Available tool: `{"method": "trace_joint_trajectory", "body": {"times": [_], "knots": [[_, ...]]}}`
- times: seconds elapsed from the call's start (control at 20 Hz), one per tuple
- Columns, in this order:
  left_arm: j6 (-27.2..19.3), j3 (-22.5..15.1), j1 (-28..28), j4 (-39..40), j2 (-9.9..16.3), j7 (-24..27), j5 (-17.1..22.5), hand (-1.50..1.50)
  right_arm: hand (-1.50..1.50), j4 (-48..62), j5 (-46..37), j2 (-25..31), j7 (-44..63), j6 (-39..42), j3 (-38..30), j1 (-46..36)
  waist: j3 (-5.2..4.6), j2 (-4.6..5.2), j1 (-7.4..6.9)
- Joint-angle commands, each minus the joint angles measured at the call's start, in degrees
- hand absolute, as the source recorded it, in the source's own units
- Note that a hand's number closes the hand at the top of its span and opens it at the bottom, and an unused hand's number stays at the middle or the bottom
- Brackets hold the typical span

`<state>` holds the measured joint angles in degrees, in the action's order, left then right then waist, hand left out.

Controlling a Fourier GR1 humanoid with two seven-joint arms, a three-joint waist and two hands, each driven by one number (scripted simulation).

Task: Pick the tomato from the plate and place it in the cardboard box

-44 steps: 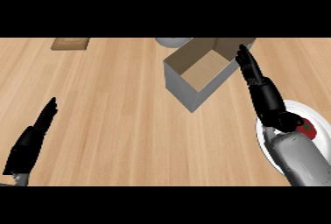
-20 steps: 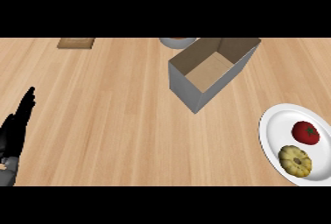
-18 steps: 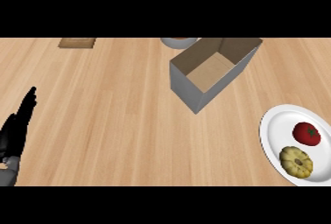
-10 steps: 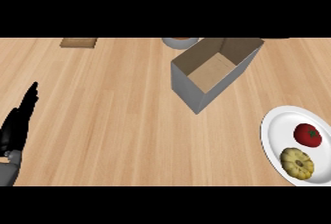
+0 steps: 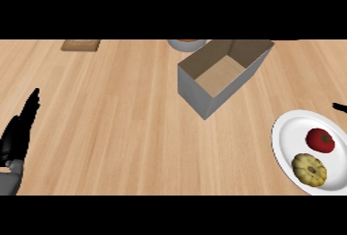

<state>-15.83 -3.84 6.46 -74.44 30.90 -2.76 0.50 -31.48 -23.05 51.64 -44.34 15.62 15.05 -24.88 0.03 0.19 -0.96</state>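
Nothing is done yet: the cardboard box (image 5: 220, 75) stands open and empty, and the tomato (image 5: 321, 140) sits on the plate (image 5: 288, 137). A black tip of the right hand (image 5: 338, 107), fingers unreadable, shows just above it; the left hand (image 5: 19, 131) rests straight-fingered, well apart

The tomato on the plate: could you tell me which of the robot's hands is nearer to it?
The right hand: only its tip shows at the right edge, just beyond the tomato. The left hand rests open at the far left edge, across the counter.
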Motion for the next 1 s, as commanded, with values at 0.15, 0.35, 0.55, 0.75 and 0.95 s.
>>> {"method": "trace_joint_trajectory", "body": {"times": [0.15,0.35,0.55,0.75,0.95], "knots": [[1.8,2.1,-2.4,0.0,-1.4,1.2,-1.5,0.00,-1.50,4.8,-6.4,-6.8,1.4,-4.1,0.1,-1.8,0.00,-0.08,0.30],[1.4,2.9,-2.6,-1.6,-3.5,0.4,-4.2,0.00,-1.50,7.0,-8.5,-5.1,0.6,-0.3,-2.7,-6.3,0.00,-0.10,0.33],[2.6,3.9,-1.8,-4.7,-3.3,-3.7,-5.9,0.00,-1.50,2.5,-9.0,-5.2,0.4,0.7,-4.0,-3.5,-0.03,-0.24,0.77],[3.8,5.7,-0.4,-0.5,-4.5,-0.6,-6.4,0.00,-1.50,3.9,-10.4,-7.3,-2.0,1.7,-4.8,-3.9,-0.02,-0.12,0.66],[4.8,7.0,-3.9,-1.0,-5.9,2.3,-6.3,0.00,-1.50,-2.9,-10.3,-6.0,-1.9,2.8,-6.3,0.1,-0.04,-0.18,0.74]]}}
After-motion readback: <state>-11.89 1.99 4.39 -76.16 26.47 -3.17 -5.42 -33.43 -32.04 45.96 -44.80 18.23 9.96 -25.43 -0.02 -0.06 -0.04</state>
